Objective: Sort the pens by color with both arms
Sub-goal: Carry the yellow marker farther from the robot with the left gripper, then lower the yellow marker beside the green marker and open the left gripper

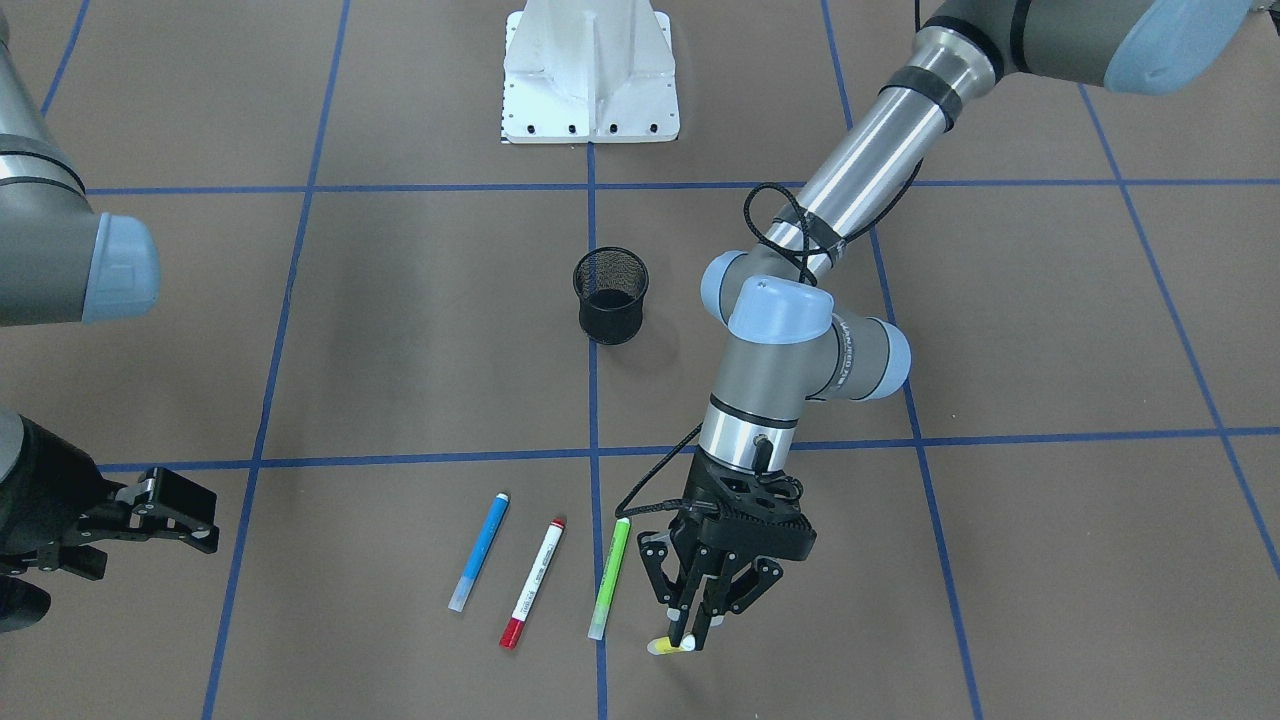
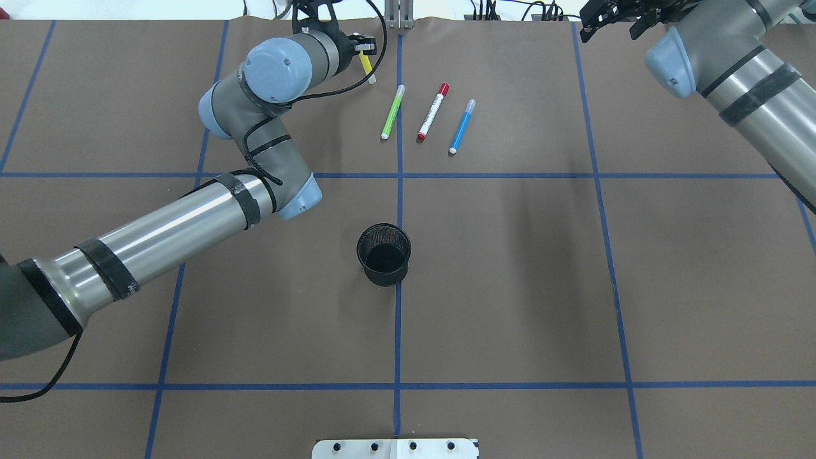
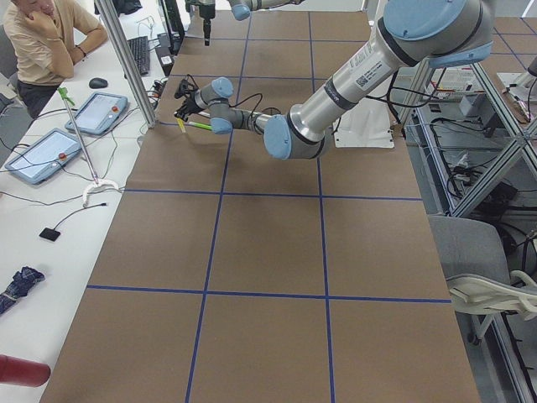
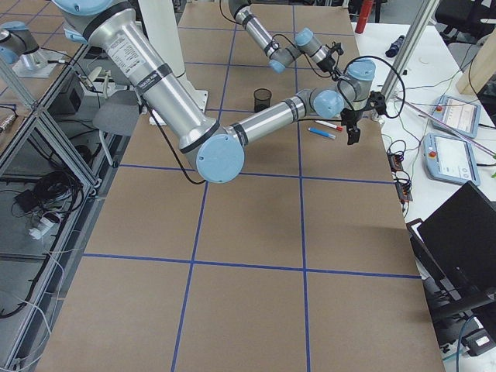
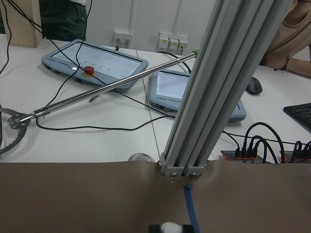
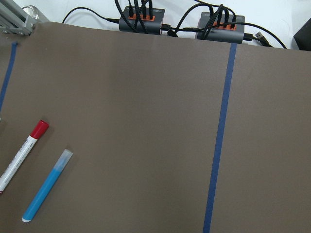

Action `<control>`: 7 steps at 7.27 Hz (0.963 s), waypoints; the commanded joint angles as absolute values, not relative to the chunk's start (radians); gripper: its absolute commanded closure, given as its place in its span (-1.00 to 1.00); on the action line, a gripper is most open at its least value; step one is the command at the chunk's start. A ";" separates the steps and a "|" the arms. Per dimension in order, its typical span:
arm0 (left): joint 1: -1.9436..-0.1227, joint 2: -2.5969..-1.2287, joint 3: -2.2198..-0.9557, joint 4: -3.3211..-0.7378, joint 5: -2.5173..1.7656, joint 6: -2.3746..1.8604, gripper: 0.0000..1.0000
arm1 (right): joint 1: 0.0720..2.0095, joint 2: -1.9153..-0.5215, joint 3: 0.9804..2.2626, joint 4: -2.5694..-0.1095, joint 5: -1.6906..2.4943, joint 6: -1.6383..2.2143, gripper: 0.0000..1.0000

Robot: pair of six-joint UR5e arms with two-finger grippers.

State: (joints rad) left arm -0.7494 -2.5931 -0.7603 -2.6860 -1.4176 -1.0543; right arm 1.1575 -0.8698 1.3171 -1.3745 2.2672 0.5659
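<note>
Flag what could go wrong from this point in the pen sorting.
1. The left gripper pinches the yellow pen near one end, so the pen may swing or slip once the arm moves.
2. The green pen lies close beside that gripper; a low sideways move could knock it.
3. The grasp is near the far edge of the table, so a dropped pen might roll off.
</note>
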 commanded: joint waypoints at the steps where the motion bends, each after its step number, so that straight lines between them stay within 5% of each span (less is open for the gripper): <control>1: -0.750 -2.585 -0.768 -2.688 -1.422 -1.014 0.50 | 1.157 -0.870 1.318 -1.374 2.267 0.566 -0.98; 4: -0.756 -2.525 -0.849 -2.686 -1.463 -0.968 0.46 | 1.157 -0.870 1.318 -1.374 2.266 0.566 -0.98; 7: -0.756 -2.436 -0.961 -2.686 -1.471 -0.933 -0.47 | 1.157 -0.868 1.318 -1.374 2.266 0.566 -0.98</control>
